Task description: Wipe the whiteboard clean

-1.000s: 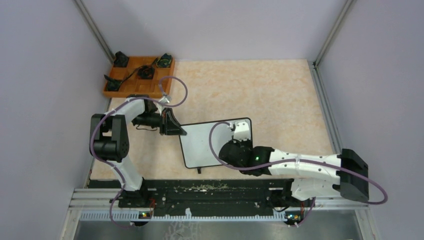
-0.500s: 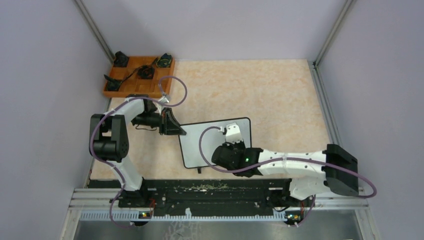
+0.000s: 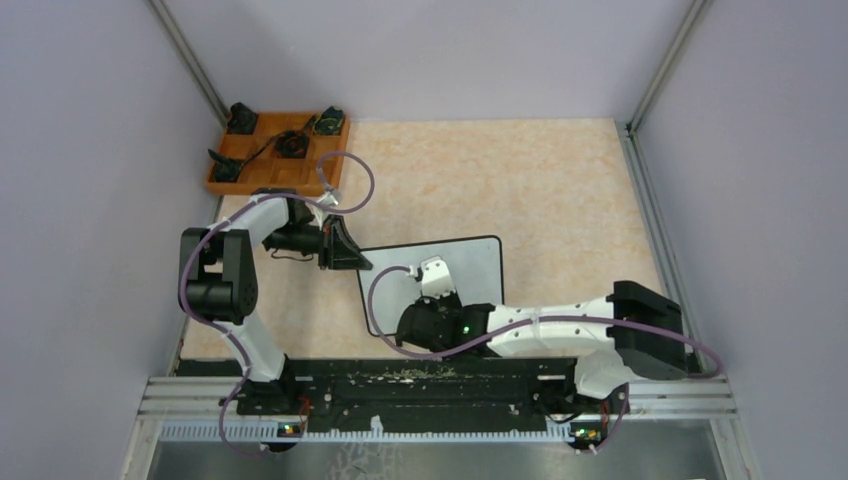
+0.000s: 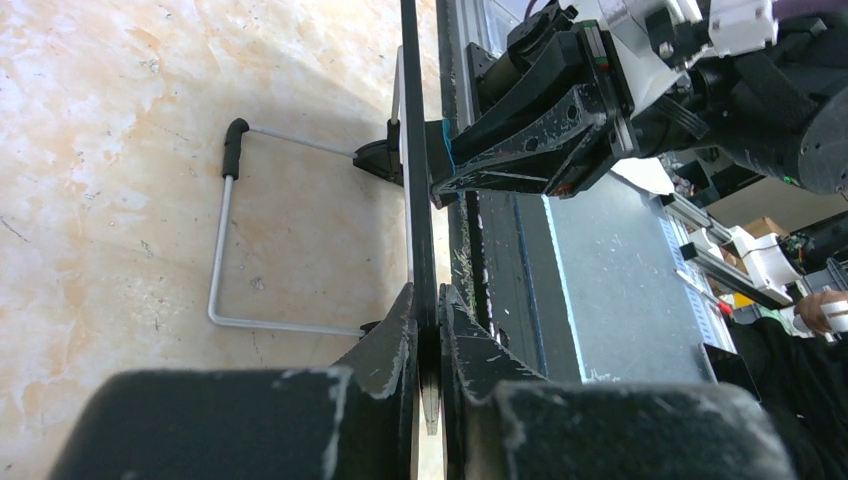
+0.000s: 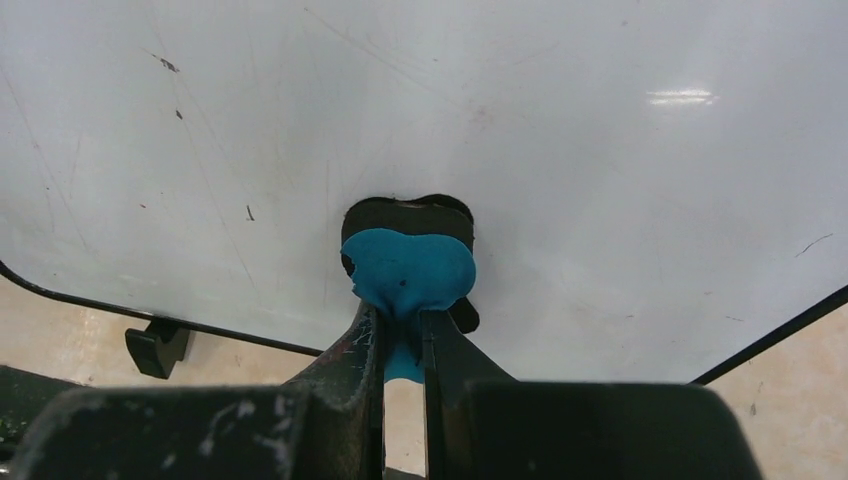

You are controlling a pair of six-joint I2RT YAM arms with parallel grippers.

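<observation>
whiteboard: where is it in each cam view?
Top external: the whiteboard is mid-frame, between the arms.
Left wrist: edge-on, a thin black vertical line pinched by the left gripper.
Right wrist: its white face fills the upper frame.
Shared landmark: the right gripper, pressing a blue eraser on it.

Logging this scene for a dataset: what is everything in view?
white rectangular whiteboard with black frame: one, white, table centre
blue eraser pad: one, blue, pressed on whiteboard
orange wooden compartment tray: one, orange, table's far left corner
small black parts: about four, black, in tray
bent metal wire stand: one, silver, behind whiteboard
marbled tabletop: one, beige, beneath everything
left fingers: pair, black, shut on whiteboard's left edge
right fingers: pair, black, shut on eraser pad
</observation>
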